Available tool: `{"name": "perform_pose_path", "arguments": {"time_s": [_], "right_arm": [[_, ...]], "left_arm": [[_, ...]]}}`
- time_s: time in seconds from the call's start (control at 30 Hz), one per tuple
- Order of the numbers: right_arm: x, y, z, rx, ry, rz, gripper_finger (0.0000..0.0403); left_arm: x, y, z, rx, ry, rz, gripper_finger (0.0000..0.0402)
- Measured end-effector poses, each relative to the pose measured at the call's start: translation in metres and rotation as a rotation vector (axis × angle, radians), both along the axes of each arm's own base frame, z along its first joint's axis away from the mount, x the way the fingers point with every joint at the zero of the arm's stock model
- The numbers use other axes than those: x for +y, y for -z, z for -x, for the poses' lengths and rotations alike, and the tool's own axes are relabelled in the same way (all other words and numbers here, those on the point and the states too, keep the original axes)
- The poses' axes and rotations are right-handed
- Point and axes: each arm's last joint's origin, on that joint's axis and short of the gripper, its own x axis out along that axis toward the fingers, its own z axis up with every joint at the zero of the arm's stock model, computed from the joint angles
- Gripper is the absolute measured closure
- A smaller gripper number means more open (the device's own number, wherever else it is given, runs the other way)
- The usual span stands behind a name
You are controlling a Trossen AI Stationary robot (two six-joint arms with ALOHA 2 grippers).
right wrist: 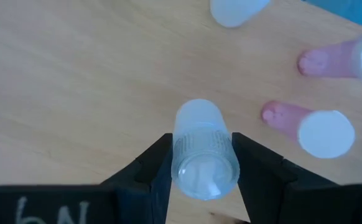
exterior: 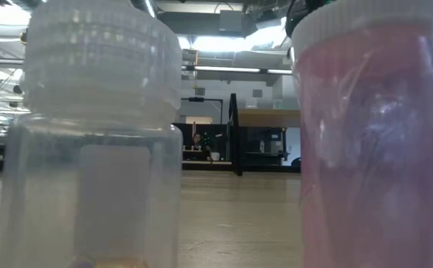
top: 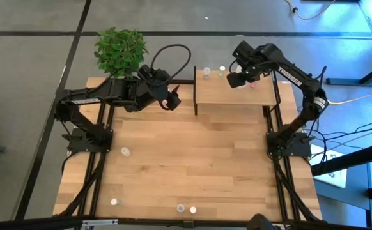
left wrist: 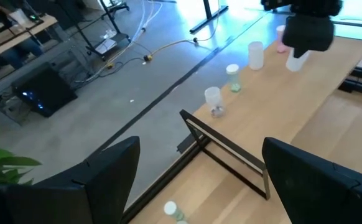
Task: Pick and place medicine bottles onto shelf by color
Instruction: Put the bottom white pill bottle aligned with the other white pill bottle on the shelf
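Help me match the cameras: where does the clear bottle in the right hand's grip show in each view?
High view: hidden under the right hand, near the middle of the shelf.
Low view: cannot be picked out.
Left wrist view: upper right, the clear bottle hangs below the right hand.
Right wrist view: bottom centre, clamped by that hand.
Shared landmark: the shelf.

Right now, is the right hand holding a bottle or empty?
Holding one. The right hand has both fingers pressed against a clear bottle above the shelf.
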Motion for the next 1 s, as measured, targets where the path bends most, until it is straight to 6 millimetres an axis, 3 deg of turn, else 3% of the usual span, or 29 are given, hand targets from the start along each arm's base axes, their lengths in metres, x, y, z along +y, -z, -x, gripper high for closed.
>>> {"name": "perform_pose_path", "arguments": {"time_s": [0.37, 1.0], "right_arm": [[-0.013, 0.016, -0.007, 0.018, 0.013, -0.059, 0.0251], [-0.020, 0.016, -0.004, 0.011, 0.032, -0.028, 0.0232]], "left_arm": [[0.000, 0.000, 0.000, 0.000, 0.011, 0.008, 0.0067], [0.000, 0.000, 0.000, -0.001, 0.011, 0.009, 0.0067]]}}
